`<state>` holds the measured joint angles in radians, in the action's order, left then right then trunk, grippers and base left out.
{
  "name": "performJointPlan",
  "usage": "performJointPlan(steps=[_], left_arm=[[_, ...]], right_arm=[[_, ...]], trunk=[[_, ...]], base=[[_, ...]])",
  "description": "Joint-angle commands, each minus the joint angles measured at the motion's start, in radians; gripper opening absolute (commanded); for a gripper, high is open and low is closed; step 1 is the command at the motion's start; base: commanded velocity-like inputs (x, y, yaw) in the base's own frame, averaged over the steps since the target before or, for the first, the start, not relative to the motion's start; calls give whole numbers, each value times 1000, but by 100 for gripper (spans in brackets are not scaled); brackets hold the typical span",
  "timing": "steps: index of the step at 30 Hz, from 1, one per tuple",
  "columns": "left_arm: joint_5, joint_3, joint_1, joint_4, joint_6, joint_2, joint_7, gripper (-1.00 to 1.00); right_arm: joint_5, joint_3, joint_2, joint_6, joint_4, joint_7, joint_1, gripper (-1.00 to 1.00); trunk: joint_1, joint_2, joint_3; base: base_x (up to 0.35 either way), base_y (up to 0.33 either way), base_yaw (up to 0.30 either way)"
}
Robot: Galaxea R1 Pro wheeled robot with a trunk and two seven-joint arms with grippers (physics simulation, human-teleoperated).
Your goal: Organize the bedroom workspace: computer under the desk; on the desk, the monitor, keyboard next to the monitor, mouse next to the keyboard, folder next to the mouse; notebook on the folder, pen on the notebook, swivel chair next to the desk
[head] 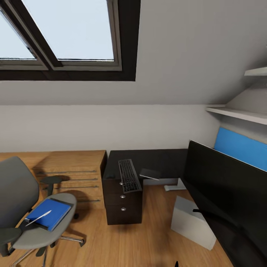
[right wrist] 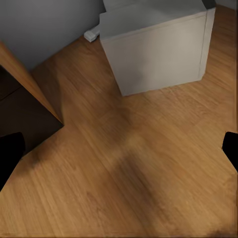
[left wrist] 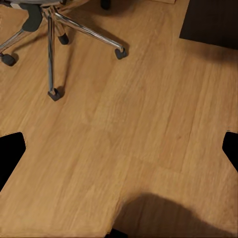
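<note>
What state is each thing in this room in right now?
Grey padded swivel chair: away from the desk, loaded.
Bright blue folder: flat on the chair seat.
Silver-framed keyboard: on the black desk, overhanging its edge.
Wide black monitor: upright.
White-grey computer: on the floor.

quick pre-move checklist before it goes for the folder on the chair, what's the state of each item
1. Folder lies flat on the swivel chair seat: ok.
2. Top of folder clear for lifting: not ok, a slim pale pen lies across it.
3. Keyboard fully on the desk: not ok, its near end overhangs the drawers.
4. Computer on the floor at the desk: ok.
5. Left tool empty, fingers apart: ok.
6. Right tool empty, fingers apart: ok.
</note>
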<state>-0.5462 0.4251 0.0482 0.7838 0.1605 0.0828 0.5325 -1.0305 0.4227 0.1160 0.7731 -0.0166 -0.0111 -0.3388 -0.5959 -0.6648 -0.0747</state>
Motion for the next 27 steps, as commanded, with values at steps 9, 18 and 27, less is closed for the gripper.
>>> performJointPlan(steps=[9, 18, 27], left_arm=[[-11, 6, -1, 1, 7, 2, 6, 100], [-12, -2, -1, 1, 7, 4, 7, 100], [-11, -30, -1, 2, 7, 2, 6, 100]], right_arm=[[-7, 8, 1, 3, -2, -1, -1, 100], [-7, 8, 1, 3, -2, -1, -1, 100], [-7, 8, 1, 4, -2, -1, -2, 100]], trunk=[[35, 62, 27], [69, 125, 55], [104, 188, 83]], base=[[-221, 0, 0], [-25, 0, 0], [0, 0, 0]])
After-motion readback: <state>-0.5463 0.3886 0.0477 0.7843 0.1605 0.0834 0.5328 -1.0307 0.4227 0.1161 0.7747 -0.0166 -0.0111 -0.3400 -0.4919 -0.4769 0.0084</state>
